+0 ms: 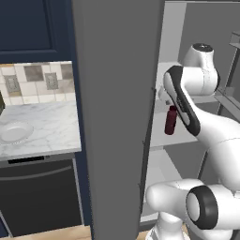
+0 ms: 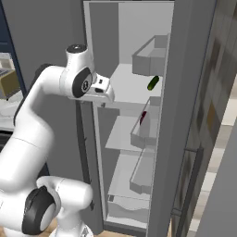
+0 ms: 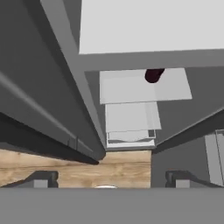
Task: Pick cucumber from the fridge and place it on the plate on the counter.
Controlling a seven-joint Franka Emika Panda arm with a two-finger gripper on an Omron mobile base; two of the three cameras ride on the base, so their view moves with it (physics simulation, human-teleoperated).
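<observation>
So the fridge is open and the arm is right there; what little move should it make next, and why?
Probably reach further in over the upper shelf toward the cucumber. The gripper is open and holds nothing, its hand sits at that shelf's front edge, while the cucumber lies further back and to the right, well above the dark red bottle.

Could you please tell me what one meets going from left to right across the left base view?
plate on the counter → the fridge door → dark red bottle on a shelf → the robot's white arm.
</observation>
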